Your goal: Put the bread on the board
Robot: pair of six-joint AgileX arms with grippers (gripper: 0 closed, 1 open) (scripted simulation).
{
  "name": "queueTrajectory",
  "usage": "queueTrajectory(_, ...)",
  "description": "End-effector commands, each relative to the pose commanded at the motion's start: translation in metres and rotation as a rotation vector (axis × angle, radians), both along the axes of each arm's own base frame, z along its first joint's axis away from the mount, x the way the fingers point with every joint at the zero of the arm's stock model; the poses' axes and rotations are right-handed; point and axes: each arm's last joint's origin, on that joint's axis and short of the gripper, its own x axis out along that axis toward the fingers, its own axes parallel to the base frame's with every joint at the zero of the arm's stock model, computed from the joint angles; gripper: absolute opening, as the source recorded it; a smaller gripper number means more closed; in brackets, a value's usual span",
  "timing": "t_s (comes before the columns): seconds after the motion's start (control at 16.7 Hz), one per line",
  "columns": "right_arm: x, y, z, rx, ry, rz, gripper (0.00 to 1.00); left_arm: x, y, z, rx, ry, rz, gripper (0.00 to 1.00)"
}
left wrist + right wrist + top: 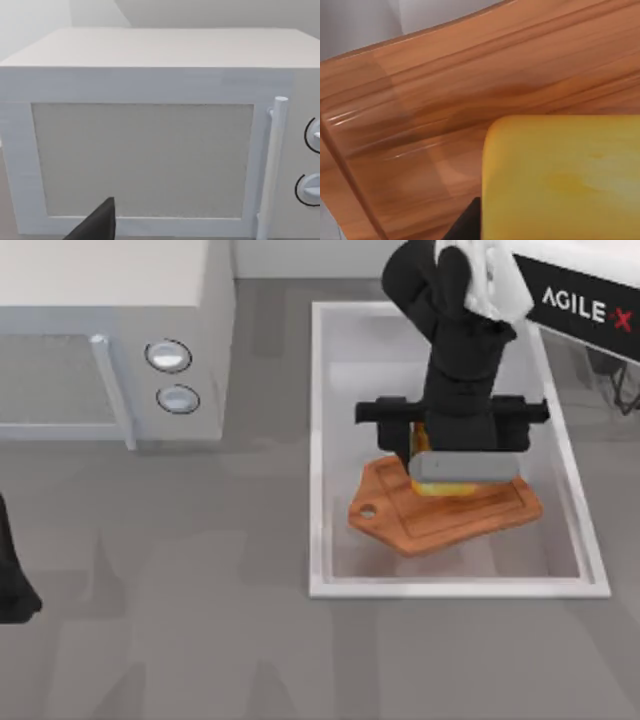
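Note:
The reddish-brown wooden board (480, 515) lies in a white tray, its handle end with the round hole pointing to the left. My right gripper (450, 478) hangs straight down over the board's middle, shut on the yellow bread (445, 488). The right wrist view shows the bread (560, 180) as a big yellow block close above the board's grooved surface (445, 100), with one dark fingertip (467, 225) beside it. Whether the bread touches the wood I cannot tell. My left arm (12, 585) is parked at the table's left edge.
The white tray (320, 440) has raised walls all around the board. A white microwave (110, 330) stands at the back left with its door shut, and the left wrist view faces its door (150, 150) and handle (272, 165). Grey tabletop lies in front.

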Motion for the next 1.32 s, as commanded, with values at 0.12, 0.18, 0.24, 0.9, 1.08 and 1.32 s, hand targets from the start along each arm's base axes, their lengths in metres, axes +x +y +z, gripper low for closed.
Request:
queueTrajectory(0.12,0.000,0.000,-0.008,0.000,-0.001,0.000,0.00,0.000,0.000,0.000,0.000,0.000,0.000,1.00)
queueTrajectory(0.18,0.000,0.000,-0.012,-0.002,0.001,0.000,0.00,0.000,0.000,0.000,0.000,0.000,0.000,1.00)
queueTrajectory(0.24,0.000,0.000,-0.015,-0.005,0.006,-0.001,0.00,0.000,0.000,0.000,0.000,0.000,0.000,1.00)
queueTrajectory(0.9,0.000,0.000,-0.015,-0.005,0.006,-0.001,0.60,0.000,0.000,0.000,0.000,0.000,0.000,1.00)
queueTrajectory(1.08,0.000,0.000,-0.015,-0.005,0.006,-0.001,0.83,0.000,0.000,0.000,0.000,0.000,0.000,1.00)
queueTrajectory(1.32,0.000,0.000,-0.015,-0.005,0.006,-0.001,1.00,0.000,0.000,0.000,0.000,0.000,0.000,1.00)
